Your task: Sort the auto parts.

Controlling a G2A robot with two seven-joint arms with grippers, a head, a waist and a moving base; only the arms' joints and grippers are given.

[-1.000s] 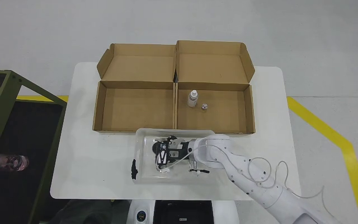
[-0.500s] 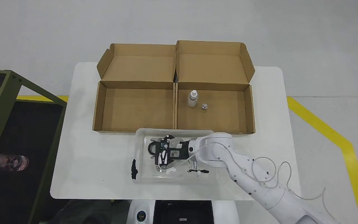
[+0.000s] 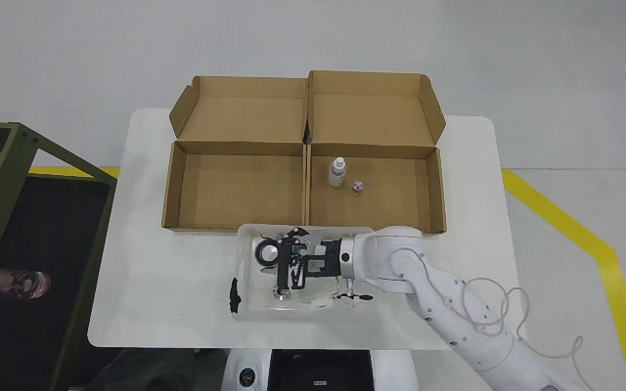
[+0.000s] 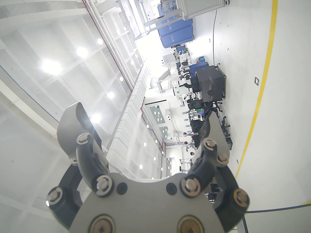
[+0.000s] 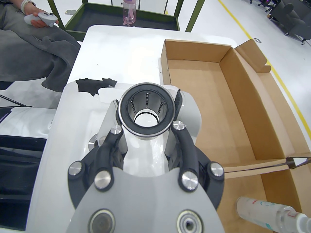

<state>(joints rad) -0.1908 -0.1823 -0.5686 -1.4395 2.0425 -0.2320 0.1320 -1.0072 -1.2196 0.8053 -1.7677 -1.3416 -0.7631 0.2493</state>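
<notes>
My right gripper is over the clear plastic tray at the table's front edge, shut on a metal linear bearing with black end rings. In the right wrist view the bearing stands end-on between the fingers, well above the tray floor. A round metal part remains in the tray. My left gripper is open, holds nothing, and points out across the room.
Two open cardboard boxes stand behind the tray. The left box is bare inside; the right box holds a small white bottle and a small metal part. A black scrap lies left of the tray. A green cart stands left of the table.
My right gripper has risen from the tray floor with the bearing in it, and the arm's elbow has swung a little to the right.
</notes>
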